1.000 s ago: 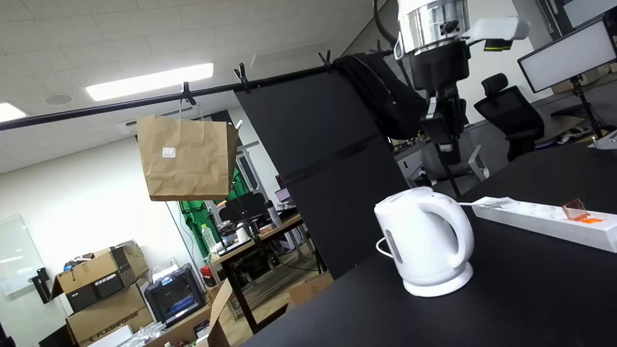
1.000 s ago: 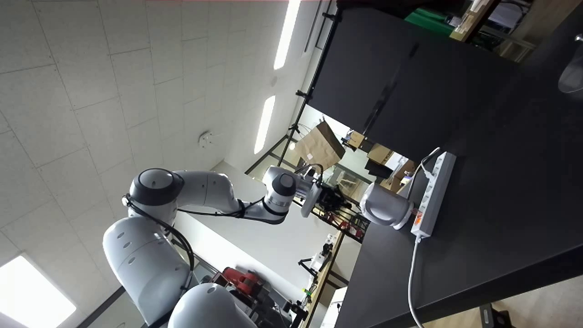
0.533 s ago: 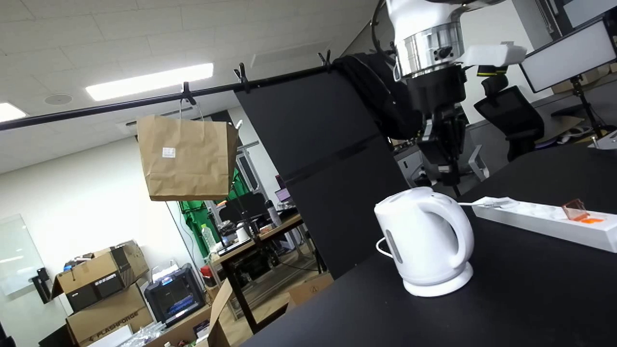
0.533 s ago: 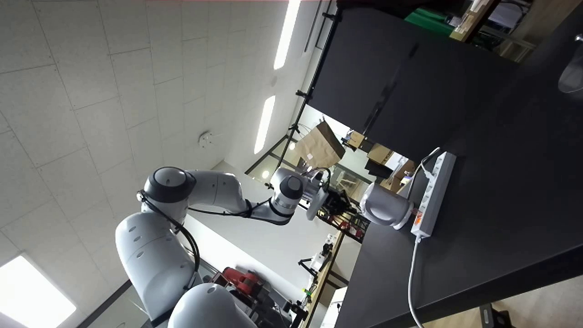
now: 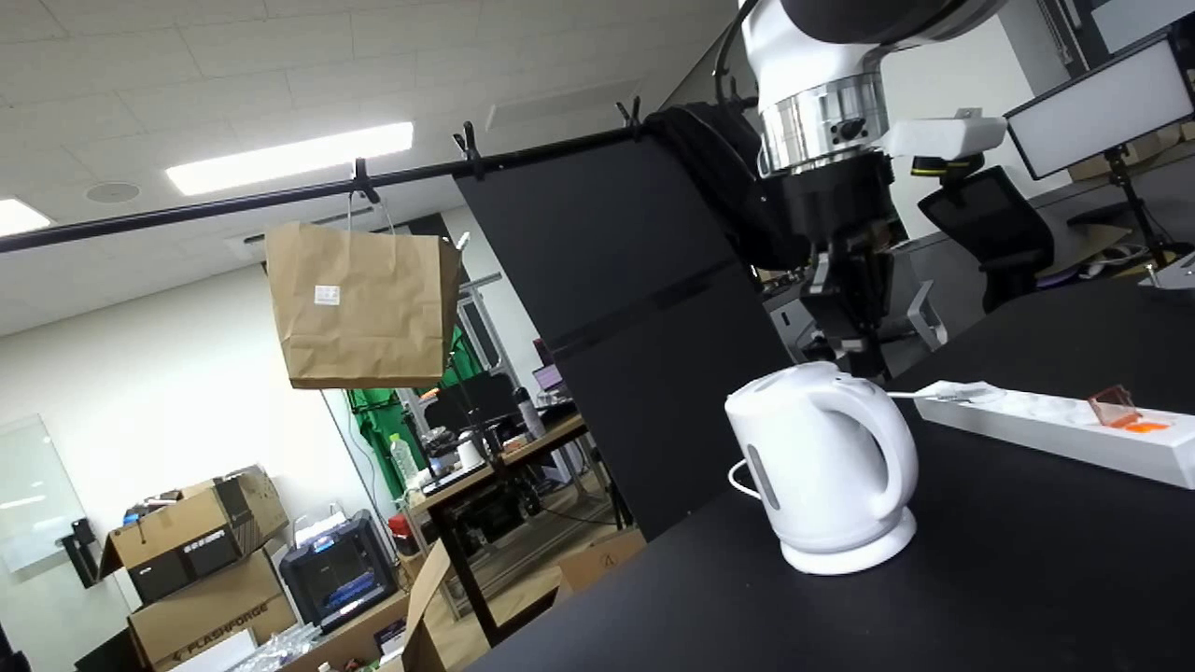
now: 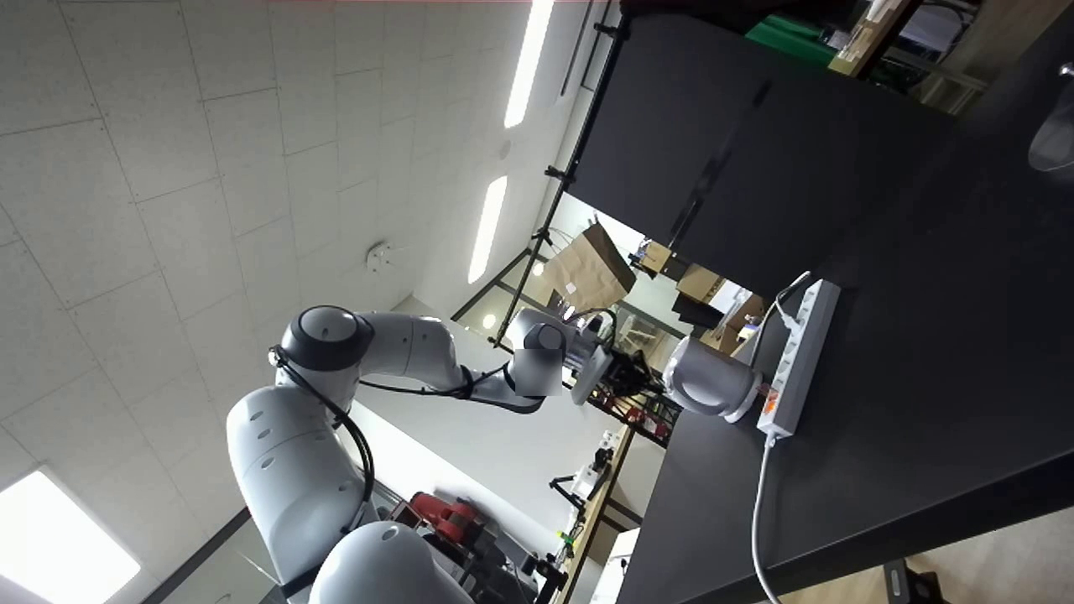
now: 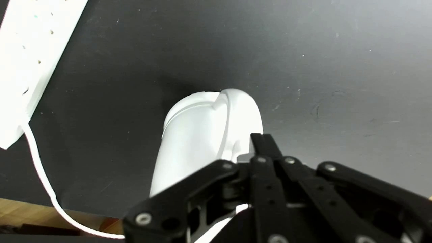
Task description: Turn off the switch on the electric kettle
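Note:
The white electric kettle (image 5: 803, 467) stands upright on its round base on the black table. It also shows in an exterior view (image 6: 713, 382), tilted with that picture. In the wrist view the kettle body (image 7: 189, 141) and its loop handle (image 7: 241, 114) lie ahead of my gripper (image 7: 261, 135). The gripper's fingers are together with nothing between them. My gripper (image 5: 868, 364) is just above and beside the kettle's top at the handle end; in an exterior view the gripper (image 6: 654, 384) is close to the lid. I cannot tell whether it touches. The switch cannot be made out.
A long white power strip (image 5: 1055, 427) with an orange switch lies beside the kettle, also in an exterior view (image 6: 801, 356) and in the wrist view (image 7: 33, 57). A white cord (image 7: 44, 179) runs from it. The black table (image 6: 889, 403) ends near the kettle.
My gripper has come down toward the kettle's top, ending closer to the handle in an exterior view. The kettle and power strip have not moved.

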